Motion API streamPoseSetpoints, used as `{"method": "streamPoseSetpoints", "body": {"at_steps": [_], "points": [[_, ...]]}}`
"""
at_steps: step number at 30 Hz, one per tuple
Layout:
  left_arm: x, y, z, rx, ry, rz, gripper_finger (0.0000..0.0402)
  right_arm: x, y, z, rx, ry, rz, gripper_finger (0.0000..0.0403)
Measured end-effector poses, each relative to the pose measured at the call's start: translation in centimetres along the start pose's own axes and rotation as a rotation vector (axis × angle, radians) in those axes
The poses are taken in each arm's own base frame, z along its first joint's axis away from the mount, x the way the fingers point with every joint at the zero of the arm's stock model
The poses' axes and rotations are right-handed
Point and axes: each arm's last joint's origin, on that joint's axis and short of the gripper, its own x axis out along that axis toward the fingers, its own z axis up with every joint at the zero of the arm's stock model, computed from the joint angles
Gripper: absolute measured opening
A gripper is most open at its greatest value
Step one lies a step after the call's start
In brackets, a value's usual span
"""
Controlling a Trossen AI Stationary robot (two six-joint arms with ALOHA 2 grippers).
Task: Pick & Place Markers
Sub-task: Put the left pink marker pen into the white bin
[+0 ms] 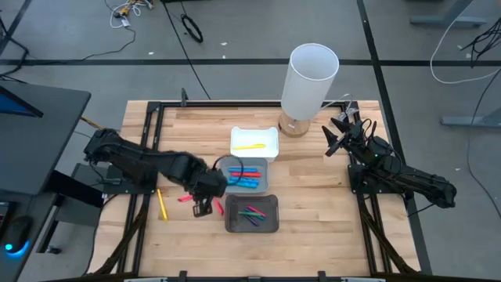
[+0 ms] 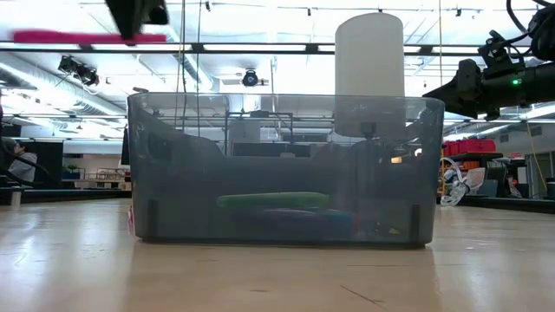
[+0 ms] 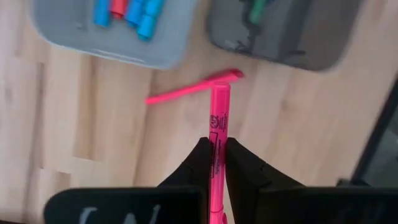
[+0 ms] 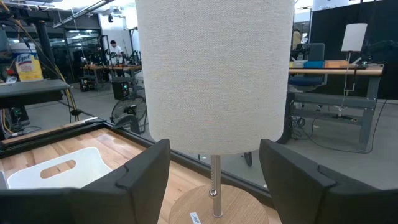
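My left gripper (image 1: 202, 208) is shut on a pink marker (image 3: 219, 118) and holds it well above the table, left of the dark grey tray (image 1: 252, 213); the low view shows the marker level (image 2: 87, 37). A second pink marker (image 3: 193, 89) lies flat on the wood below it. A yellow marker (image 1: 162, 204) lies on the table farther left. The dark tray holds green and purple markers, the light grey tray (image 1: 249, 174) blue and red ones, the white tray (image 1: 254, 142) a yellow one. My right gripper (image 4: 214, 180) is open and empty at the far right, by the lamp. My left gripper pinches the pink marker's barrel (image 3: 216, 138) at its printed label, between the two fingers. The fingers come from above, pointing down, and lie across the marker. The marker is level and lifted clear of the table, with most of its length sticking out toward the table's left (image 2: 52, 37).
A white lamp (image 1: 309, 78) on a round wooden base stands at the far edge, right of the white tray. The three trays sit in a row down the table's middle. Bare wood lies to the left and right of the trays.
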Motion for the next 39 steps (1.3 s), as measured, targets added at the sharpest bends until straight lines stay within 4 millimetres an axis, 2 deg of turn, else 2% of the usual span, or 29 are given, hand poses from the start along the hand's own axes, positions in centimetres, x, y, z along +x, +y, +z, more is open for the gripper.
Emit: {"method": "streamPoseSetpoints", "body": {"at_steps": [8, 24, 39], "points": [[1.0, 3.1, 2.3, 0.013, 0.013, 0.041, 0.0029, 0.0, 0.0, 0.0, 0.000, 0.000, 0.000, 0.0251], [0.8, 6.4, 8.2, 0.070, -0.037, 0.056, 0.0028, 0.0, 0.0, 0.0, 0.000, 0.000, 0.000, 0.0251], [2.7, 11.4, 13.3, 0.061, -0.031, 0.093, 0.0028, 0.0, 0.0, 0.0, 0.000, 0.000, 0.000, 0.0251]]}}
